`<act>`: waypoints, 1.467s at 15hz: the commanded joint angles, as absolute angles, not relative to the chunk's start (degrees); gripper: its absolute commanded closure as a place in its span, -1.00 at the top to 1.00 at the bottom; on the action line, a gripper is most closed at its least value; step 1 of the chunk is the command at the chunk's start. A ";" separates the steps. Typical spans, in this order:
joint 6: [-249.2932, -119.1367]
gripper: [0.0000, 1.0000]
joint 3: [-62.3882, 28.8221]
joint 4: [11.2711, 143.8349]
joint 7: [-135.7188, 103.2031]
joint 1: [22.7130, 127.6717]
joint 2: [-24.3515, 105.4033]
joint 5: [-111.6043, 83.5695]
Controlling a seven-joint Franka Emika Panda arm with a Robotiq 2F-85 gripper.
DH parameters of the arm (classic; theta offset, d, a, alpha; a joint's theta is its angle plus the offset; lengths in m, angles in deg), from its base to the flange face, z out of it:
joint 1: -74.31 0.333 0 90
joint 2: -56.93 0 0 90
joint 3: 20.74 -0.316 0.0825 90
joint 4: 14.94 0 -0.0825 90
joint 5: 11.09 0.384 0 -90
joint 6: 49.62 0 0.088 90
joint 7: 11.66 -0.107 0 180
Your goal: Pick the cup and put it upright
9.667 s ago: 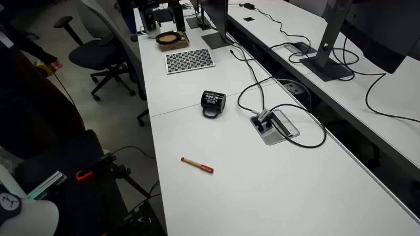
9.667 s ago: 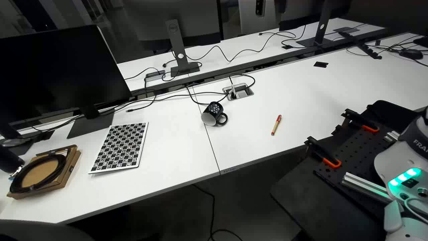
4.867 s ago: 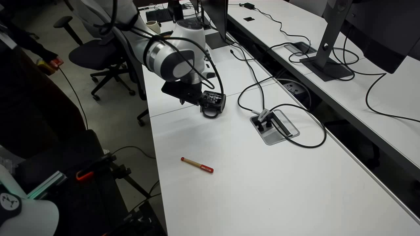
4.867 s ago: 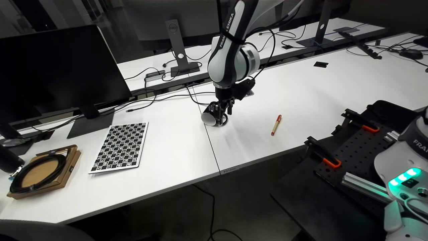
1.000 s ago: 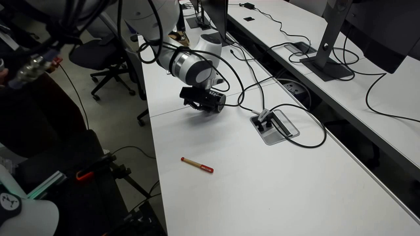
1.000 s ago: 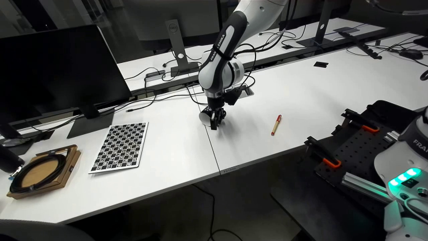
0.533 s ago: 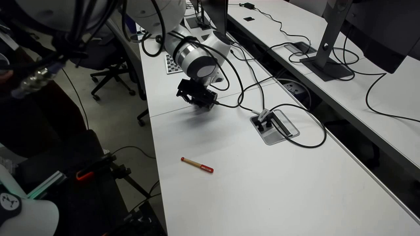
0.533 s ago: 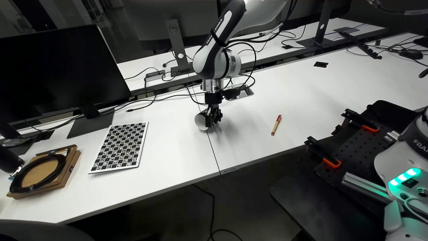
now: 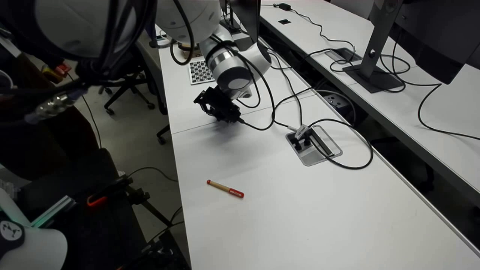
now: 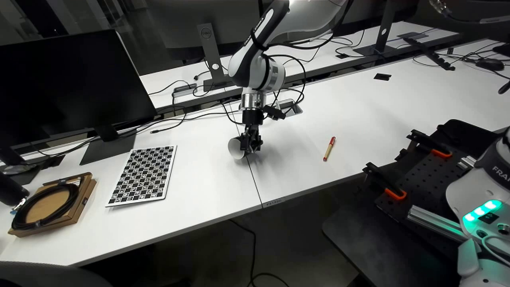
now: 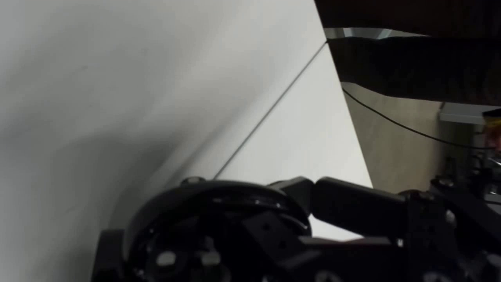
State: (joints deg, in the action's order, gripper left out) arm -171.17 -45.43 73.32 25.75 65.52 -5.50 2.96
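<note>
The black cup [image 10: 235, 149] lies on its side in an exterior view, its pale open mouth facing the checkered board. Its black handle [image 11: 235, 192] arches around one finger in the wrist view. My gripper [image 11: 313, 196] is shut, fingertips touching each other past the handle, with nothing visible between the tips. The finger appears to pass through the handle loop. From outside, the gripper [image 10: 251, 145] covers the cup's rear half. Whether the cup touches the table cannot be told. In the remaining exterior view the gripper hides the cup almost wholly.
On the white table [image 9: 337, 225] lies a red-and-tan pen [image 9: 225, 189]. A socket box [image 9: 313, 148] with looping black cables sits toward the table's far side. The checkered board [image 10: 143, 173], a monitor [image 10: 75, 87] and a cardboard box [image 10: 83, 199] with coiled cable stand beyond the cup.
Over the last second the gripper and cup have shifted together toward the checkered board and the table's front edge. Ten seconds ago the cup lay there without the arm.
</note>
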 commanded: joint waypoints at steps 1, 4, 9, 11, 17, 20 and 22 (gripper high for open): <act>-164.55 -1.00 -46.90 68.15 29.70 63.53 -9.26 9.07; -162.47 -1.00 -46.39 66.46 30.67 63.24 -10.53 12.81; -158.77 -1.00 -46.73 63.40 32.41 61.42 -13.68 19.69; -157.96 -1.00 -46.71 62.61 33.05 60.58 -14.77 22.58; -157.19 -1.00 -45.37 61.50 35.36 59.08 -16.83 31.98; -158.38 -1.00 -43.51 61.42 37.40 59.54 -16.88 34.86; -158.54 -1.00 -42.38 61.34 39.52 59.31 -16.86 36.28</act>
State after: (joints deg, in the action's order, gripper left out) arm -158.62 -43.78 63.73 35.98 59.08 -15.38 33.20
